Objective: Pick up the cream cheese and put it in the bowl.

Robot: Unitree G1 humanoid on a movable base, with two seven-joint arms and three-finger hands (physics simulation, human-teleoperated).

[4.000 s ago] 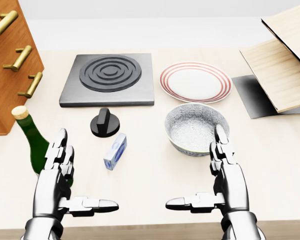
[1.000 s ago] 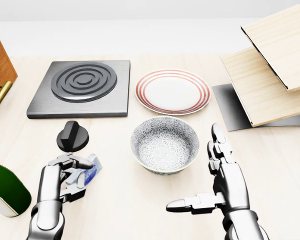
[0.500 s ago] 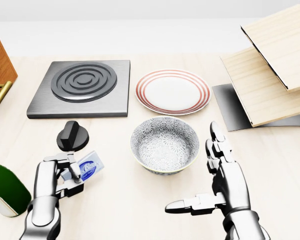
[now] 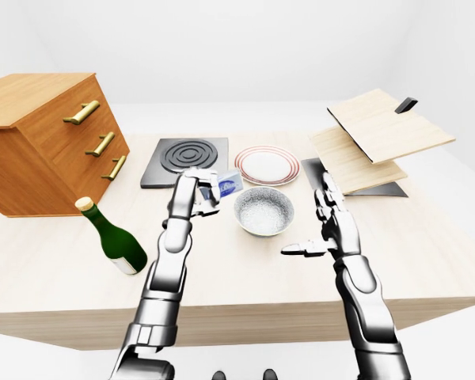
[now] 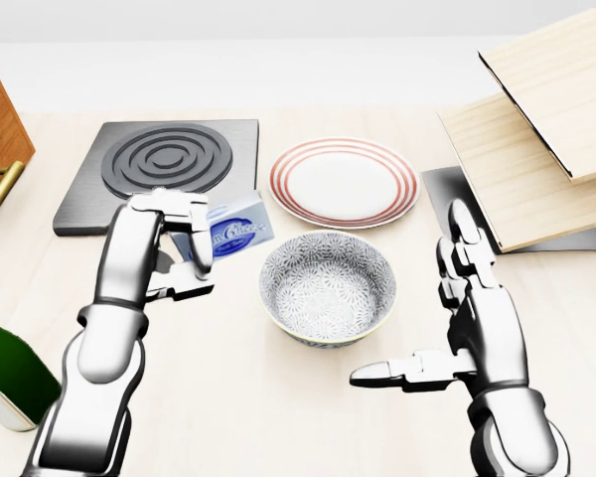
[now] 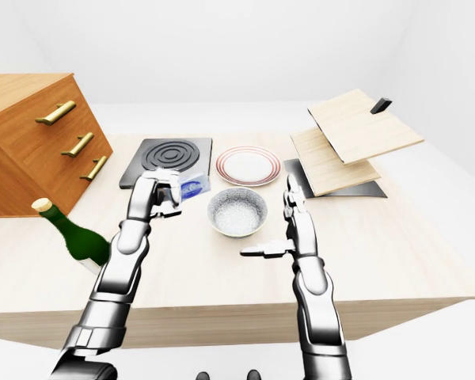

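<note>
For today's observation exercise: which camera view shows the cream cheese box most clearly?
The head view: the cream cheese box appears large, its label facing the camera, pinched in the left hand beside the bowl. The left-eye and right-eye views show it only as a tiny blue-white patch.

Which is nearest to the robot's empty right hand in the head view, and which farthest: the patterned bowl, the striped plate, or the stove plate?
From the right hand:
1. Patterned bowl, just to its left.
2. Striped plate, above the bowl.
3. Stove plate, at upper left, beyond the left hand gripping the cream cheese.
</note>
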